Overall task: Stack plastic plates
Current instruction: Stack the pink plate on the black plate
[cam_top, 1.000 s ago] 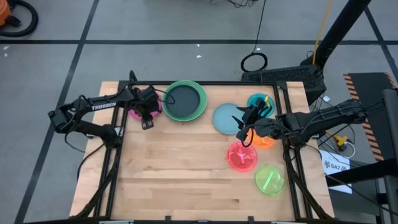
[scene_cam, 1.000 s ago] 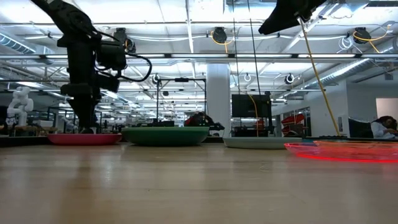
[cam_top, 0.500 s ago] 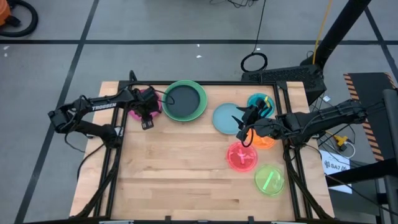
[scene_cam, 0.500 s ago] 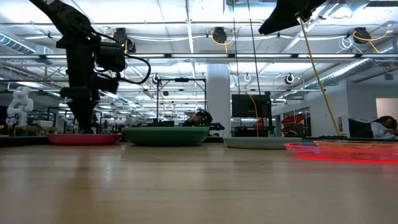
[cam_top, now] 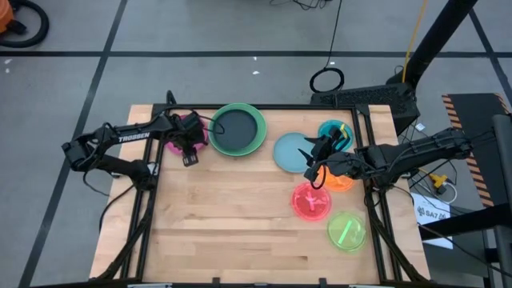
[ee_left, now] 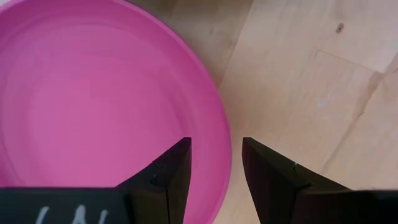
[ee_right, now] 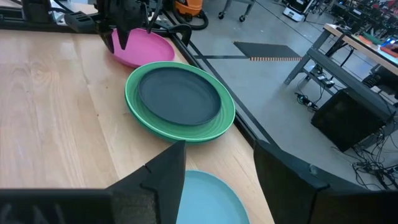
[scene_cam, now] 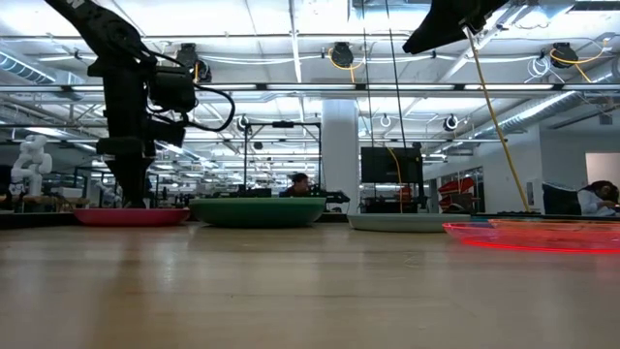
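Note:
The magenta plate [ee_left: 93, 93] lies flat near the table's far left corner [cam_top: 194, 121]. My left gripper [ee_left: 216, 163] points down over it, open, with one finger over the plate's inside and one outside its rim [ee_left: 222, 146]. Whether the fingertips touch the plate cannot be told. Beside it a green plate [cam_top: 258, 132] holds a dark plate [cam_top: 236, 130]. My right gripper [cam_top: 312, 164] hangs open, high above the pale blue plate [cam_top: 286, 152]. Teal [cam_top: 330, 128], orange [cam_top: 342, 182], pink [cam_top: 312, 202] and lime [cam_top: 346, 232] plates lie along the right side.
The table's middle and near half is bare wood [cam_top: 224, 224]. A dark frame rail [cam_top: 264, 107] runs along the far edge close behind the plates. In the low view the magenta plate [scene_cam: 131, 216], green plate [scene_cam: 257, 210] and pale blue plate [scene_cam: 397, 222] sit in a row.

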Tool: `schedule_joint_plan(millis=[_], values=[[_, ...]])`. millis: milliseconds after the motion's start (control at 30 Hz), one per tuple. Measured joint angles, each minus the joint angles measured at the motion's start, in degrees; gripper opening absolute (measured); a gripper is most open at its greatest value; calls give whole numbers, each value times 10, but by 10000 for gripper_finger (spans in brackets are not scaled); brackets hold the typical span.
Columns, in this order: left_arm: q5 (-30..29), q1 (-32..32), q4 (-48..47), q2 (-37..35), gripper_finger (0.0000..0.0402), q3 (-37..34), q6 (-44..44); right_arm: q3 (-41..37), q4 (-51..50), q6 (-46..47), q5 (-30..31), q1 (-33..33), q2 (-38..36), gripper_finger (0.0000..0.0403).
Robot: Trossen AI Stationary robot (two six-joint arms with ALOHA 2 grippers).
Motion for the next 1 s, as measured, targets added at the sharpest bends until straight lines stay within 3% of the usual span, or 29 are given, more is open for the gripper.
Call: schedule_joint_plan(millis=[567,1000], values=[[8,0,14,1,150,-9,0,0,-3,-4,0,0,0,183],[6,0,28,102,150,-8,-21,0,-33,11,0,-26,0,183]])
